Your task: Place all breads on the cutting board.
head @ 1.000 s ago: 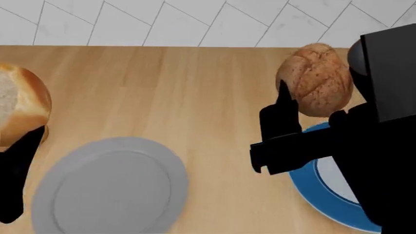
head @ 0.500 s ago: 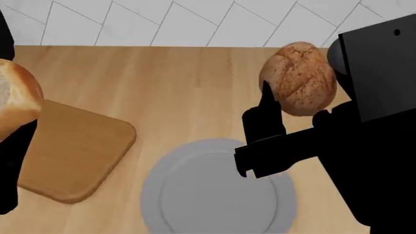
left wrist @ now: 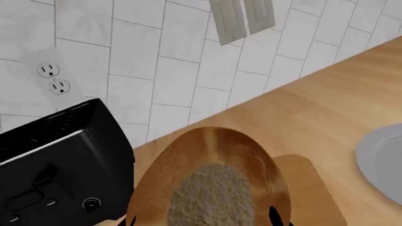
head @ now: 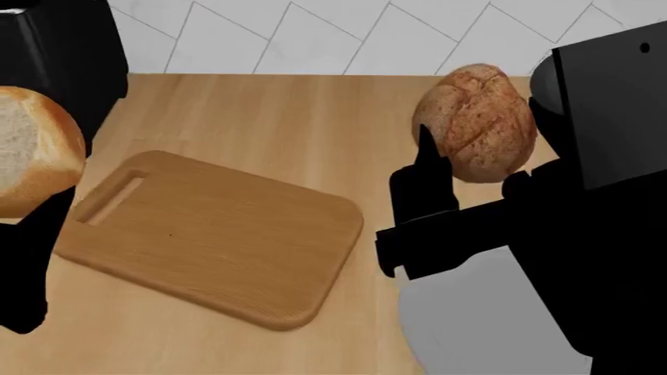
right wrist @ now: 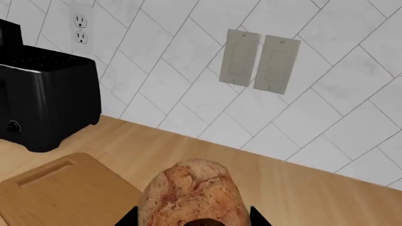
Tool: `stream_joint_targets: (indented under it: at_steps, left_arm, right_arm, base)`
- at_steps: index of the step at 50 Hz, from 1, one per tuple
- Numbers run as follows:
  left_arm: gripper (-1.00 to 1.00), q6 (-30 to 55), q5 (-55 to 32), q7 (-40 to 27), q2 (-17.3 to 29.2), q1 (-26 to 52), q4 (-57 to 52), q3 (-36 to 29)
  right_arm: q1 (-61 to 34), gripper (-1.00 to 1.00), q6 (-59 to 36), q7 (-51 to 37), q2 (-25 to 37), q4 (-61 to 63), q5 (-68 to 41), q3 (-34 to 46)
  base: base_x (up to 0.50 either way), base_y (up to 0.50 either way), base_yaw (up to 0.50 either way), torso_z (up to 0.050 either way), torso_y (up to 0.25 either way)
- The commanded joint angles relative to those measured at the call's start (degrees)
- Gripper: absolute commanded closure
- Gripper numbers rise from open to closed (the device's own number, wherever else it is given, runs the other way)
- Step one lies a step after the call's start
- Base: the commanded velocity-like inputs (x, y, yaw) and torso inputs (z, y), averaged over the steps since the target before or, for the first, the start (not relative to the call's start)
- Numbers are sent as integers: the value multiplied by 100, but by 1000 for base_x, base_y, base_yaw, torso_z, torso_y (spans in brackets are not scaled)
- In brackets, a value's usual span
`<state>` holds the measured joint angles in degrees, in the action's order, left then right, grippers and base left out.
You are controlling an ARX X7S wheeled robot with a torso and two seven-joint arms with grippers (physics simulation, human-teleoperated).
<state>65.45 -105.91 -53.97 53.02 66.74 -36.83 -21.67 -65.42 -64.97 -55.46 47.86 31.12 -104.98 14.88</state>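
1. Left end effector (head: 26, 234) is clamped on the golden roll (head: 37, 152), held up at the left edge of the head view, just off the handle end of the cutting board (head: 214, 234).
2. Right end effector (head: 474, 183) is clamped on the brown roll (head: 477, 121), held above the table (head: 292, 109), to the right of the board and clear of it.
3. Nothing on the board. It lies flat at an angle, slot handle toward the toaster (head: 58, 43).
4. The toaster sits in the far left corner against the tiled wall (head: 312, 35), near the board's handle end, so that side is tight for me.
5. A grey plate (head: 469, 328) lies near the board's right corner, mostly hidden under my right arm.
6. Bare table runs between the board's far edge and the wall.
7. Wall also has an outlet (right wrist: 80, 28) and two switch plates (right wrist: 261, 61).
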Motion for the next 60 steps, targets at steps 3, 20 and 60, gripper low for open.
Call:
stream_joint_targets:
  at_steps: [3, 20, 60]
  left_arm:
    - [100, -92, -16, -39, -266, 209, 98, -53]
    - [100, -186, 38, -2, -204, 47, 11, -42]
    - [100, -391, 394, 307, -85, -387, -80, 45]
  right_arm:
    - [234, 100, 125, 323, -46, 1, 388, -256]
    - [234, 100, 168, 338, -101, 58, 545, -180]
    - [789, 100, 44, 900, -714, -584, 1039, 660]
  base:
    - [-1, 500, 0, 0, 0]
    - [49, 88, 0, 0, 0]
    - [336, 1, 0, 0, 1]
